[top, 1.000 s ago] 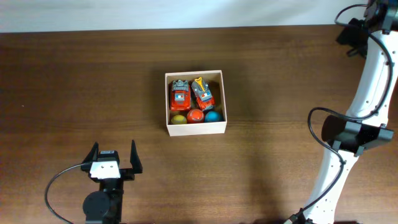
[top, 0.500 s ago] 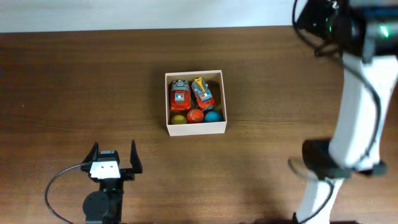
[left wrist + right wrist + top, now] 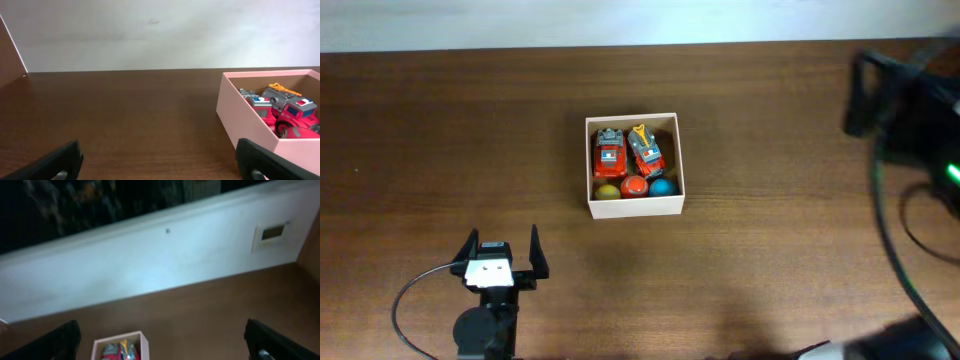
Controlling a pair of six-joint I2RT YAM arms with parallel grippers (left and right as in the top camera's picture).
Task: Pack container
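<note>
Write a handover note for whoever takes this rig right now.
Left gripper: jaws open, empty, near the front edge of the brown wooden table.
Right gripper: jaws open, empty, raised at the right.
Square cream-white cardboard box: mid-table, holding two red toy trucks and three small balls.
Done: those toys are packed.
Left: apparently nothing to load; confirm, park arms.

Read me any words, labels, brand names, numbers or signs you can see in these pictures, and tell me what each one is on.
No readable text anywhere.
Toy truck with the yellow crane and the other toy truck, both in the container: small blue, red and white patches, too small to read.
White patch on the left end effector: too small to read.
Wall plate: blurred, unreadable.
</note>
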